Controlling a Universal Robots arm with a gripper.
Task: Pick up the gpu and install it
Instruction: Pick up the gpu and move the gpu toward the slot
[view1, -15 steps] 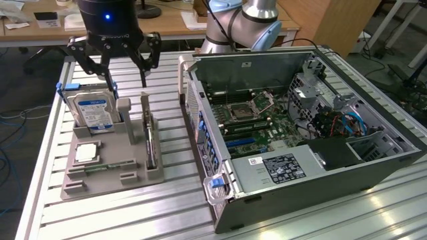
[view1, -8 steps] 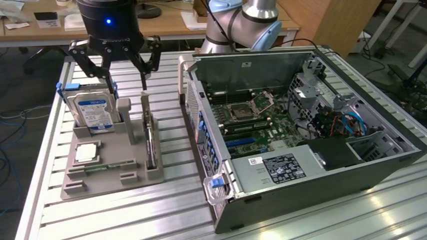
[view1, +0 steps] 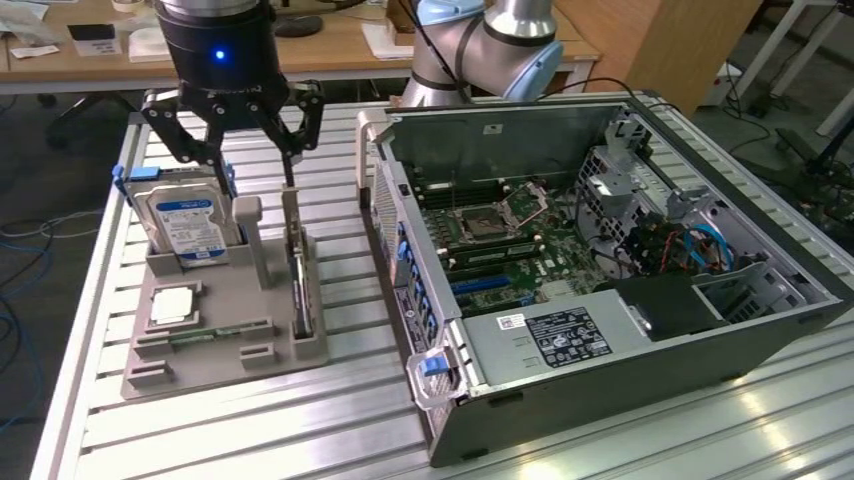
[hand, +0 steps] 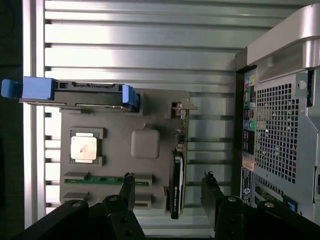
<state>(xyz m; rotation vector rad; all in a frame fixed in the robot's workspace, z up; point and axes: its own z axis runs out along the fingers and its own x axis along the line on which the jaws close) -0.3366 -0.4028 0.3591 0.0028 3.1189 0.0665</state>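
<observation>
**Desk:** What's closest to the lens?
**Op:** Open computer case, on its side with the motherboard exposed. It's the biggest item I see. It sits on the slatted bench. Just beside it, to the exterior view's left, is a grey holder.
**Desk:** Pincer?
**Op:** Pincer released, fingers spread wide. It hangs over the holder, gripping nothing.
**Desk:** Contents?
**Op:** Hard drive upright at the holder's far end. The gpu stands on edge in the slot on the case side, not installed. In the wrist view it sits between my two fingers, apart from both. A processor chip lies flat and a memory stick stands on edge.
</observation>
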